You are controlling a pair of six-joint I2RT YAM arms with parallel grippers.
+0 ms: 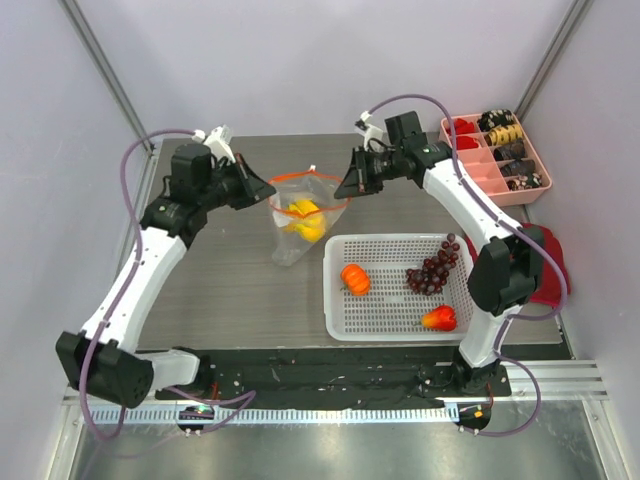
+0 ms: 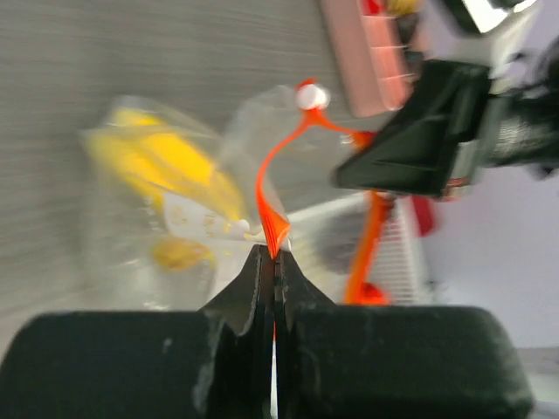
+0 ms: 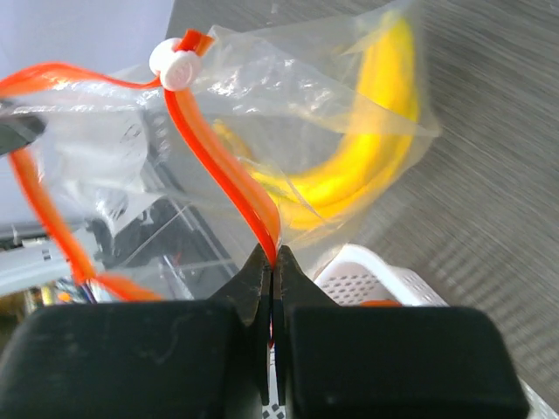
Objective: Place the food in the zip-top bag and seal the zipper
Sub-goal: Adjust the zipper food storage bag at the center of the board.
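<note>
The clear zip-top bag (image 1: 300,225) hangs from both grippers above mid table with its mouth held open, the yellow banana bunch (image 1: 305,218) inside it. My left gripper (image 1: 268,189) is shut on the orange-red zipper strip (image 2: 266,188) at the mouth's left end. My right gripper (image 1: 345,187) is shut on the strip (image 3: 229,179) at the right end. The slider tab (image 3: 176,63) sits on the strip, white in the wrist views. The orange pumpkin (image 1: 355,278), purple grape cluster (image 1: 435,268) and red-orange fruit (image 1: 439,318) lie in the white basket (image 1: 340,322).
A pink compartment tray (image 1: 478,172) with dark and red snacks stands at the back right. A red object (image 1: 555,262) lies behind the right arm at the table's right edge. The basket is right of the bag, close to it.
</note>
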